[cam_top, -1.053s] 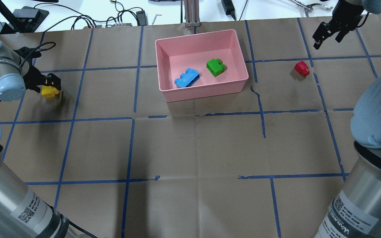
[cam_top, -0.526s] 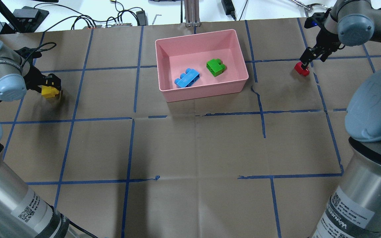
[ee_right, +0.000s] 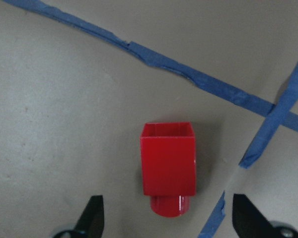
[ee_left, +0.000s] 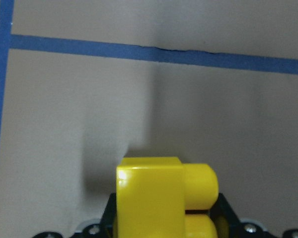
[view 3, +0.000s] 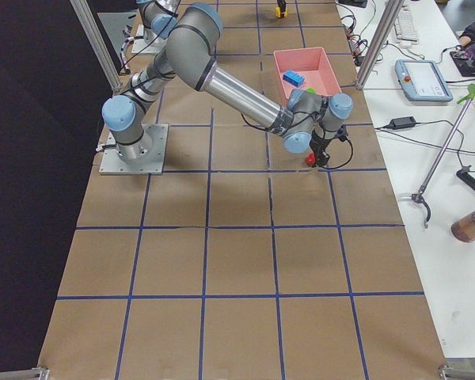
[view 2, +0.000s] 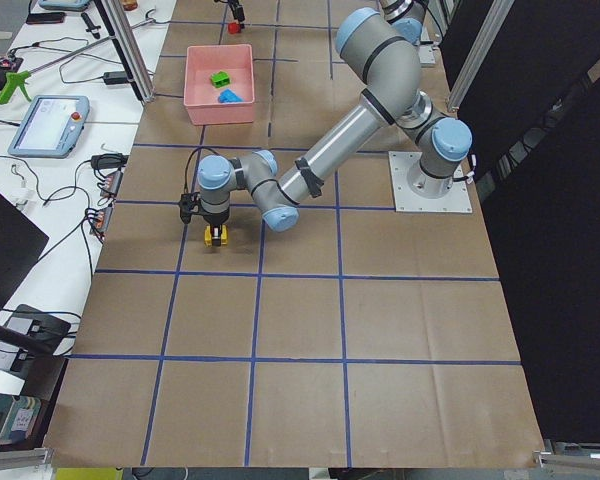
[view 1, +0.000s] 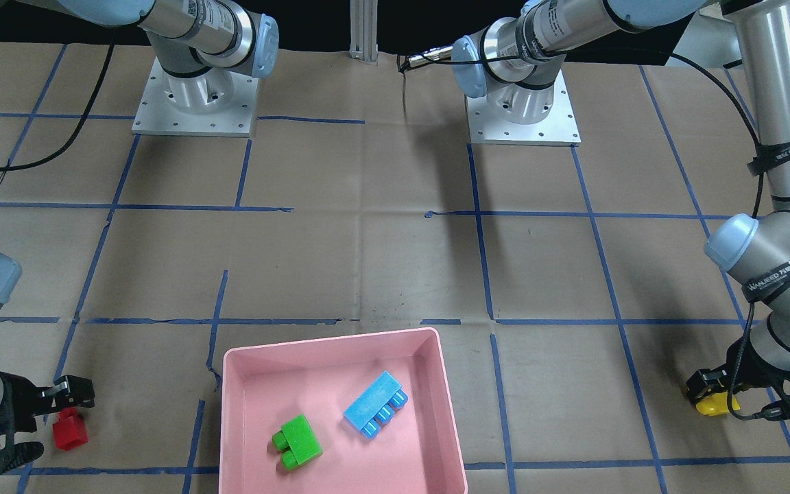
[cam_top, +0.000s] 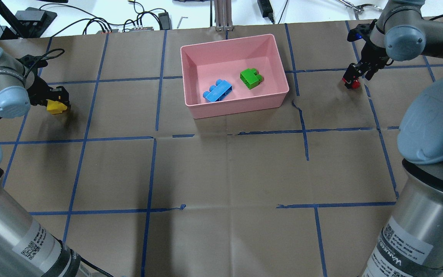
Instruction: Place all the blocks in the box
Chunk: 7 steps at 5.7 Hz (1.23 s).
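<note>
The pink box (cam_top: 237, 105) stands at the back middle and holds the light-blue block (cam_top: 217, 90) and the green block (cam_top: 250, 78). The yellow block (cam_top: 55, 106) is at the far left, and my left gripper (cam_top: 58, 101) is closing on it, low over the paper. It fills the bottom of the left wrist view (ee_left: 159, 198). The red block (cam_top: 355, 85) lies on the paper right of the box. My right gripper (cam_top: 354, 76) is open and low over it, one finger on each side (ee_right: 169, 218). The red block (ee_right: 168, 158) lies just ahead of the fingertips (ee_right: 92, 214).
Blue tape lines (cam_top: 156, 80) grid the brown paper. Cables and power bricks (cam_top: 140, 23) lie beyond the back edge. In the front-facing view the box (view 1: 330, 337) is at the bottom middle and the two arm bases (view 1: 522, 110) at the top.
My right gripper has come down and toward the box from the back right, and now straddles the red block. My left gripper and the yellow block have stayed almost in place.
</note>
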Available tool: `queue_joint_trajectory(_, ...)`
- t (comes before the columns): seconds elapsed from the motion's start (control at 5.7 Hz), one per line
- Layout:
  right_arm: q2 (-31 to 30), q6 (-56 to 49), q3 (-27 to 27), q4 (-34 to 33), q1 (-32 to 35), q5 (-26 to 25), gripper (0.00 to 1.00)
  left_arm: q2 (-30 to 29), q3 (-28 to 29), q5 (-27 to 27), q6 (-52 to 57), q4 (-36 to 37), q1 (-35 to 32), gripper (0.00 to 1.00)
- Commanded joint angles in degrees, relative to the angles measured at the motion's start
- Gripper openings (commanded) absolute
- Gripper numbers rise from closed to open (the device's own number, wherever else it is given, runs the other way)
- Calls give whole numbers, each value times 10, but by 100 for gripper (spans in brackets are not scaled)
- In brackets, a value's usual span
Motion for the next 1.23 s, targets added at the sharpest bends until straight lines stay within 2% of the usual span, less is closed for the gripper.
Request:
queue_joint_trajectory(0.0,2,-1,-1,-24,1,0,79,58,-15,-35,-123,-39,-15,40)
queue_joint_trajectory(0.18,1,0,-1,-25,1,0,61,101,-19,-43,-230,-77,-55,40)
queue_joint_trajectory(0.35,5,-1,-1,-25,1,0,60,124,-18,-39,-352,-78,-128,40)
queue_joint_trajectory(0.7,5,-2,-1,-25,4,0,36,118,0,-34,-635,-68,-260,36)
queue_joint_trajectory(0.88,3,-2,-2,-26,6,-1,28,109,8,-35,-775,-25,-319,34)
queue_joint_trajectory(1.05,0,-2,-4,-36,6,-1,27,80,35,-34,-884,4,-365,34)
